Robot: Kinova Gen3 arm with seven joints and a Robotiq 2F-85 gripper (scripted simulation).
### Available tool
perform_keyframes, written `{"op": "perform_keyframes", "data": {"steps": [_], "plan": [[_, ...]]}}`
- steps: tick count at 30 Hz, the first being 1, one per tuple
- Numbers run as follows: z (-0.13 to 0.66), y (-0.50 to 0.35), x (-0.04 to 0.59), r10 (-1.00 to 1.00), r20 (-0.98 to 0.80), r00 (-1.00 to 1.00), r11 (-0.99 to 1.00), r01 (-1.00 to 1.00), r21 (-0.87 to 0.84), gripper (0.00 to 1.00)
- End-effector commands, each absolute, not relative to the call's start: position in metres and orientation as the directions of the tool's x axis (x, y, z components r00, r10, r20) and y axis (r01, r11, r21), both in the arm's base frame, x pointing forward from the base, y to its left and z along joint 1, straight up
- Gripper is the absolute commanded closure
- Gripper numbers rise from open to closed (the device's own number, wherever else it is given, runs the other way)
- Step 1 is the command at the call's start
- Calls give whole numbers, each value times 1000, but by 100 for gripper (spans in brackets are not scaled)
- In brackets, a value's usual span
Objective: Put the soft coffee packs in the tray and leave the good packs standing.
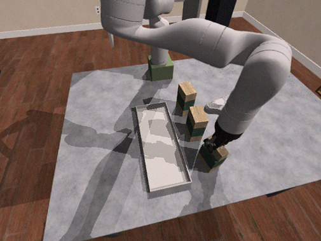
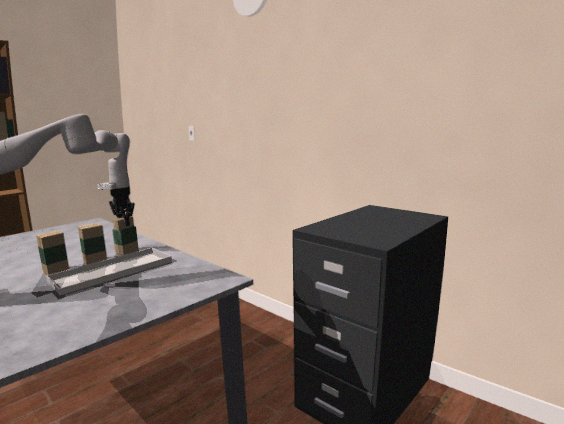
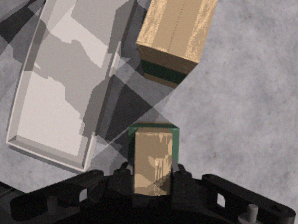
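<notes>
Three tan coffee packs with green bands stand in a row on the grey table beside a long white tray (image 1: pixel 161 146). The far pack (image 1: pixel 186 98) and the middle pack (image 1: pixel 197 122) stand free. My gripper (image 1: pixel 212 147) comes straight down on the near pack (image 1: pixel 213 156) and is shut on its top, squeezing its two flat sides. In the wrist view the held pack (image 3: pixel 154 163) looks narrow between the fingers, with the middle pack (image 3: pixel 180 23) beyond it. From the exterior view the gripper (image 2: pixel 123 214) sits on the rightmost pack (image 2: pixel 125 236).
The tray (image 3: pixel 73 63) lies just left of the packs, its long side parallel to the row. The arm's green base block (image 1: pixel 160 69) stands at the back of the table. A black filing cabinet (image 2: pixel 367 310) stands on the floor away from the table.
</notes>
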State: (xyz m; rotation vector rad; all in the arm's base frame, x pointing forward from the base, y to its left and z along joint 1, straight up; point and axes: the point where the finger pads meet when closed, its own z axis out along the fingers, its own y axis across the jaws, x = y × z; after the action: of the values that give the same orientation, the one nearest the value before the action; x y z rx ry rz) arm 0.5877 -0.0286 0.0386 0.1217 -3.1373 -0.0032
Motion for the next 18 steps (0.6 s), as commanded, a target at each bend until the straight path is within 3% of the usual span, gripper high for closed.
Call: {"op": "perform_keyframes", "data": {"steps": [1, 18], "plan": [[46, -29, 589, -77, -4, -997, 997, -77, 1, 73], [90, -29, 589, -77, -4, -997, 997, -77, 1, 73]]}}
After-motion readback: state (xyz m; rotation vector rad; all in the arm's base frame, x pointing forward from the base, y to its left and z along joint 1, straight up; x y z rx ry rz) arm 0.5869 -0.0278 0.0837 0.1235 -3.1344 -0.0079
